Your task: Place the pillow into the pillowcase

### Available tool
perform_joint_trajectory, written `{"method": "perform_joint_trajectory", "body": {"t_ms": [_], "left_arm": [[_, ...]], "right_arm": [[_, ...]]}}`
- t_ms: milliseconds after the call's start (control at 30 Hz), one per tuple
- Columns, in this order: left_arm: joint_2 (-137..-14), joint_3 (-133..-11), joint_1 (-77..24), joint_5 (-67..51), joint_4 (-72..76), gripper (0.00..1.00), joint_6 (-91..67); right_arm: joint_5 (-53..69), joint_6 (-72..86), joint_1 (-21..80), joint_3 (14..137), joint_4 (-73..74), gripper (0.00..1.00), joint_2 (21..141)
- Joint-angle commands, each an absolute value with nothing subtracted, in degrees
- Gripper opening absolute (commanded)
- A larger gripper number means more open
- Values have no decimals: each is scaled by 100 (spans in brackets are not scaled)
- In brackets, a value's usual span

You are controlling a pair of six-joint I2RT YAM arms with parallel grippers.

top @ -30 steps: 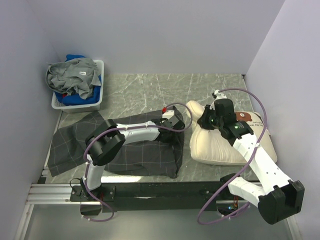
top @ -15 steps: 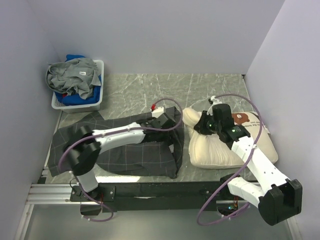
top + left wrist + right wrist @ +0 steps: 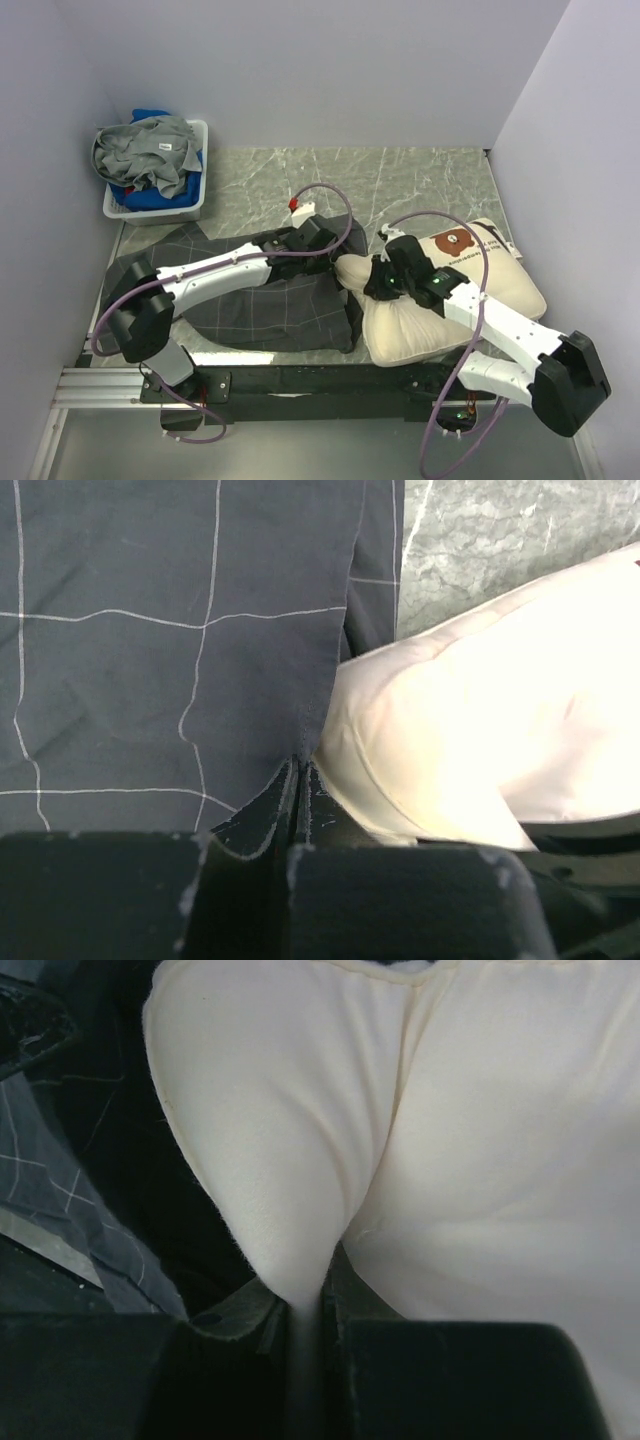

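The cream-white pillow (image 3: 490,290), with a brown bear face (image 3: 455,240), lies on the right of the table. Its left corner touches the right edge of the dark grid-lined pillowcase (image 3: 250,300), which lies flat on the left. My left gripper (image 3: 332,262) is shut on that edge of the pillowcase (image 3: 150,660); the cloth runs between the closed fingers of the left gripper (image 3: 300,780), and the pillow (image 3: 480,720) is just to its right. My right gripper (image 3: 372,285) is shut on a pinched fold of the pillow (image 3: 300,1160), seen between the fingers of the right gripper (image 3: 305,1310).
A white basket (image 3: 190,205) heaped with grey and blue clothes stands at the back left corner. Walls close in the left, back and right sides. Bare marble tabletop (image 3: 400,180) lies behind the arms.
My left gripper has shut on the pillowcase's edge. The right arm has dragged the pillow left, so its corner now meets the pillowcase.
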State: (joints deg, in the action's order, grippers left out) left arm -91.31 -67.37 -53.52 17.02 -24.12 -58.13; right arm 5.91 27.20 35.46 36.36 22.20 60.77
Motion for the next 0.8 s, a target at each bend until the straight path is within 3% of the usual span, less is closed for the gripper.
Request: {"method": "perform_joint_trajectory", "body": {"t_ms": [0,267,500,767], "left_arm": [[-8667,-6478,-5326,1582,-2014,1,-5783],[-8271,-6135,-5405,915,-1328,1,-5292],[-8060,-5898,-5634,624,-1512,2,-4966],[-7401,-5572,-5634,564,-1854,6,-4922]], "right_arm": [[835,2874,3761,3989,1801,0,6433],[1037,2514,3902,4639,1915,0,7452],[1010,1969,3902,6177,2698,0,7945],[1475,2162,3779,6346,2156,0,8216]]}}
